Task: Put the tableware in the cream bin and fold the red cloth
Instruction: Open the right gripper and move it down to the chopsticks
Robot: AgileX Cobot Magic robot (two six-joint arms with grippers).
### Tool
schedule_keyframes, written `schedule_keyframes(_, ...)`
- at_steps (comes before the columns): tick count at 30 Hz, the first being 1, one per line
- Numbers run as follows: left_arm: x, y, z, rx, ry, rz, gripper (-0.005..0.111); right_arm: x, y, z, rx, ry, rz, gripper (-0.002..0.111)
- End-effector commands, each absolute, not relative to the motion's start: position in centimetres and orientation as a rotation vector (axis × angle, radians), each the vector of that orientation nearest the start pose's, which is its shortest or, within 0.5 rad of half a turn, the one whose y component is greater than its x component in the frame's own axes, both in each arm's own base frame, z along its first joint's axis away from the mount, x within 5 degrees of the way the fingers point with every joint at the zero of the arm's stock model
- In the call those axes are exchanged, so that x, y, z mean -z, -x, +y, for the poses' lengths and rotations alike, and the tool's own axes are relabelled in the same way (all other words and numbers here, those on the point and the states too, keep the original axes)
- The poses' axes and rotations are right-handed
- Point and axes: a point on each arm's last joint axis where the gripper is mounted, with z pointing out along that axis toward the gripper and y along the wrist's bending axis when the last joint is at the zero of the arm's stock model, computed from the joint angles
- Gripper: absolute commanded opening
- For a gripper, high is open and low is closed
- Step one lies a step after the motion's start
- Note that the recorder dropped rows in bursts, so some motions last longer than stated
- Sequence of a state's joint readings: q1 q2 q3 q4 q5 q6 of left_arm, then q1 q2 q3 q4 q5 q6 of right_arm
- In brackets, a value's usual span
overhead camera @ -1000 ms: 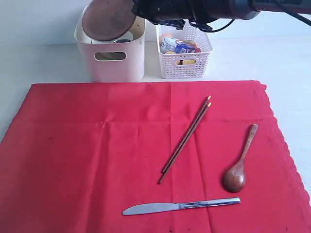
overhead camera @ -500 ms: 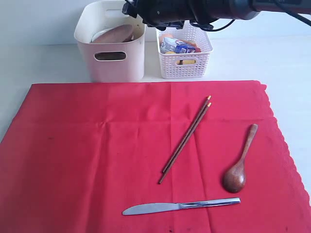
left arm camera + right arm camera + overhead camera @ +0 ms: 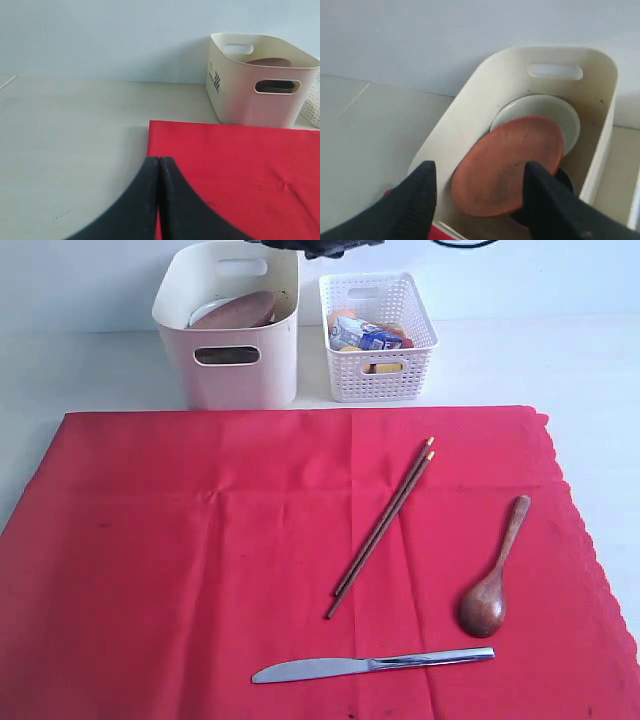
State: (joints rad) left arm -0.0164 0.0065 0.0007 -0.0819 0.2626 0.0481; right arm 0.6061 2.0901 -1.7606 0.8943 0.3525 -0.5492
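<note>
right gripper [image 3: 480, 172]: fingers spread apart and holding nothing; it hangs right over the open top of the cream bin [image 3: 479, 87]
left gripper [image 3: 158, 167]: fingers pressed together with nothing pinched between them; its tips line up in the wrist view with the edge of the red cloth [image 3: 180, 570], where the fabric meets the bare bench [image 3: 70, 130], but are well above it, not touching
brown plate [image 3: 507, 165]: straight below the right gripper, seen between its two fingers; inside the cream bin, tilted, with its upper edge leaning on the bowl
pale bowl [image 3: 540, 107]: also in the bin, just past the plate from the right gripper; half covered by it
dark thing under the plate's low edge: too hidden to say what it is
cream bin vs left gripper: well ahead of it, standing on the bench just beyond the cloth's far edge
chopsticks [image 3: 380, 530]: well apart from both grippers; lying side by side on the cloth, slanted
wooden spoon [image 3: 490, 580]: on the cloth near the scalloped edge, far from the right gripper; bowl end toward the knife
table knife [image 3: 370, 665]: flat on the cloth, the piece furthest from the right gripper
white lattice basket [image 3: 378, 340]: just beside the bin, off to the side of the right gripper; small packets inside
red cloth: spread flat, creases showing
</note>
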Motion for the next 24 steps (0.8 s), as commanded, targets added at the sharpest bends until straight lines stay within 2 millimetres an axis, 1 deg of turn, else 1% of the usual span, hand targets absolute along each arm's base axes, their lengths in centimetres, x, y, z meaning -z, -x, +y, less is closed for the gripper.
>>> schedule_keyframes(1, -19.0, -5.5, -0.3, 0.059, 0.007, 1.74, 0.002, -30.6, -37.9, 29.5, -0.75, 0.691, 2.054, 0.046)
schedule_keyframes(2, -19.0, -5.5, -0.3, 0.059, 0.007, 1.74, 0.002, -30.9, -37.5, 29.2, -0.728, 0.713, 2.069, 0.045)
schedule_keyframes(4, -19.0, -5.5, -0.3, 0.059, 0.007, 1.74, 0.002, -31.6, -36.8, 28.3, -0.627, 0.789, 2.125, 0.041)
schedule_keyframes(8, -19.0, -5.5, -0.3, 0.059, 0.007, 1.74, 0.002, -32.6, -35.0, 25.4, -0.319, 0.991, 2.261, 0.022)
schedule_keyframes(10, -19.0, -5.5, -0.3, 0.059, 0.007, 1.74, 0.002, -32.7, -34.0, 23.8, -0.154, 1.1, 2.355, 0.015)
schedule_keyframes(13, -19.0, -5.5, -0.3, 0.059, 0.007, 1.74, 0.002, -32.5, -32.9, 22.2, -0.005, 1.198, 2.492, 0.004)
schedule_keyframes(14, -19.0, -5.5, -0.3, 0.059, 0.007, 1.74, 0.002, -32.4, -32.9, 22.1, 0.012, 1.221, 2.491, 0.0)
schedule_keyframes(16, -19.0, -5.5, -0.3, 0.059, 0.007, 1.74, 0.002, -32.1, -32.6, 22.1, 0.004, 1.292, 2.472, 0.0)
schedule_keyframes(18, -19.0, -5.5, -0.3, 0.059, 0.007, 1.74, 0.002, -31.4, -32.3, 22.1, -0.022, 1.356, 2.472, 0.0)
schedule_keyframes(21, -19.0, -5.5, -0.3, 0.059, 0.007, 1.74, 0.002, -29.6, -31.6, 21.8, -0.018, 1.465, 2.488, 0.0)
schedule_keyframes(24, -19.0, -5.5, -0.3, 0.059, 0.007, 1.74, 0.002, -27.6, -31.0, 21.3, 0.006, 1.526, 2.537, 0.0)
